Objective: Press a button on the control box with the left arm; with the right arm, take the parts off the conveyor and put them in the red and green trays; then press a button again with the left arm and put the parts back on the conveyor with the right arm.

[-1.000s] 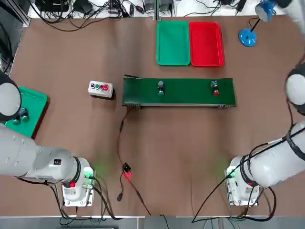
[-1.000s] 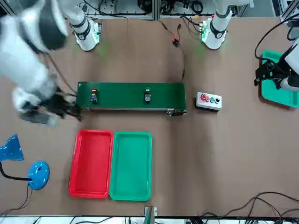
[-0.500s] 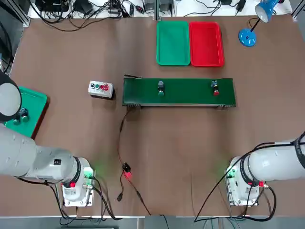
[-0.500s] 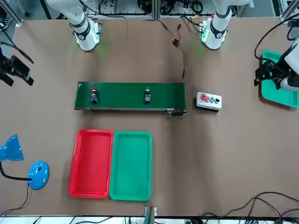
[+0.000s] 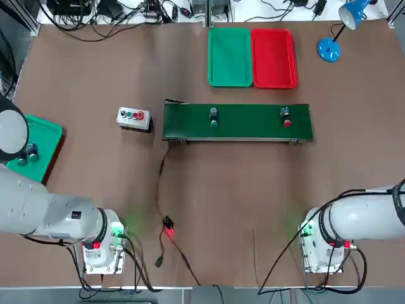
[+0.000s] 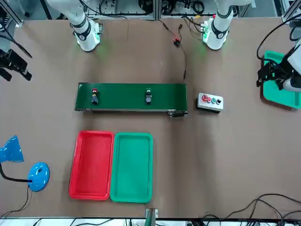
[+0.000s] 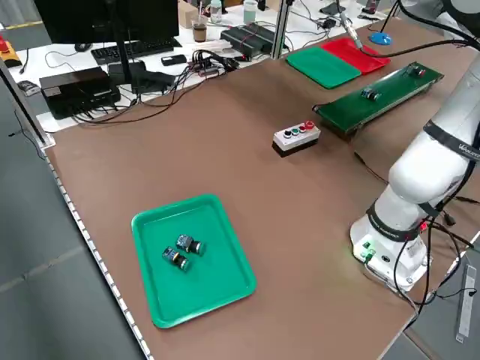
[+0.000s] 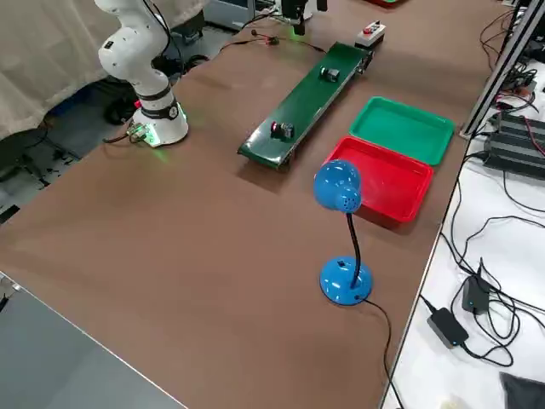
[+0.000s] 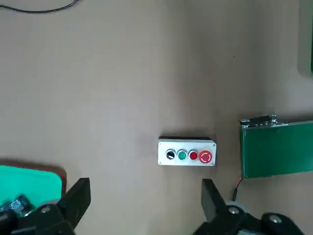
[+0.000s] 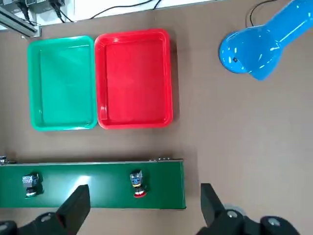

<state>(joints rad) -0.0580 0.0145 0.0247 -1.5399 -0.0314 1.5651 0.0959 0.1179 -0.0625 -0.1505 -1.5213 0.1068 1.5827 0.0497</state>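
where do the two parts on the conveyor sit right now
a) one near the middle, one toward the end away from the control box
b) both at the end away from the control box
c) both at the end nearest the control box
a: one part stands near the middle of the conveyor, the other toward the end away from the control box.

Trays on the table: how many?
3. A green one and a red one side by side beyond the conveyor; another green one at the left arm's side.
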